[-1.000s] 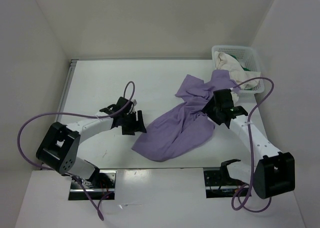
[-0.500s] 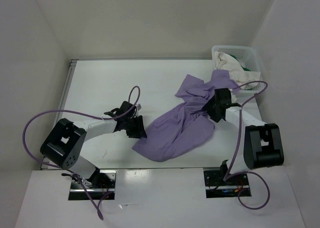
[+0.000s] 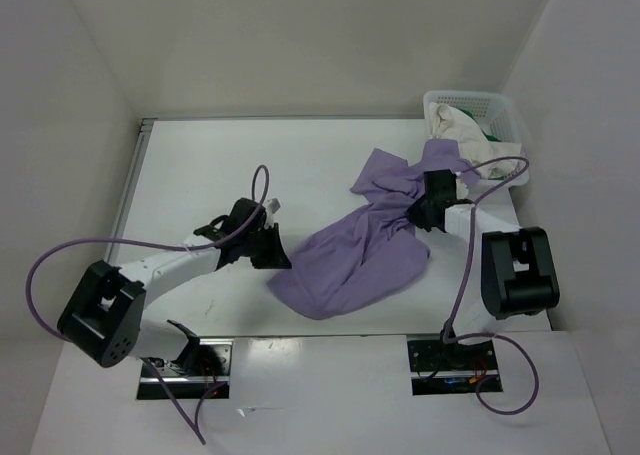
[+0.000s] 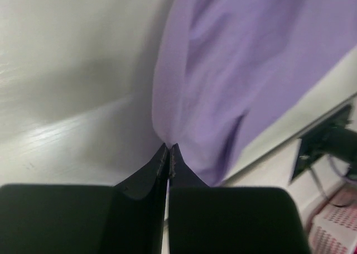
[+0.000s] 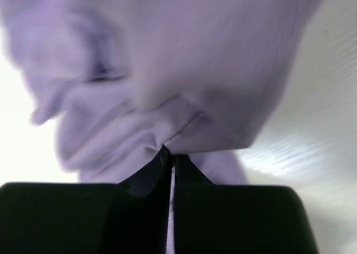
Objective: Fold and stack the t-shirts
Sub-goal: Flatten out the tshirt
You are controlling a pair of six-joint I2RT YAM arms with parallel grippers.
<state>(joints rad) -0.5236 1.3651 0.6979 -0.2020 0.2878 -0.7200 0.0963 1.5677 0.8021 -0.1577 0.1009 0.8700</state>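
The lavender-purple t-shirt (image 3: 360,260) lies crumpled across the middle-right of the table (image 3: 200,165). My left gripper (image 3: 274,259) is shut on its left edge, and the cloth (image 4: 234,58) runs down to a pinch at the closed tips (image 4: 168,147). My right gripper (image 3: 421,215) is shut on a bunched fold at the shirt's right side, with the fabric (image 5: 195,53) gathered into the tips (image 5: 169,151). The cream-white t-shirt (image 3: 465,130) spills over the basket's front. A bit of the bright green t-shirt (image 3: 497,135) shows behind it.
A white lattice basket (image 3: 470,97) stands in the back right corner against the walls. Purple cables (image 3: 80,247) loop beside both arms. Two metal mounting plates (image 3: 185,360) sit at the near edge. White walls close in the table on three sides.
Both grippers have closed on the lavender shirt. The left arm reached right to the shirt's left edge. The right arm's elbow swung in and its gripper shifted toward the back.
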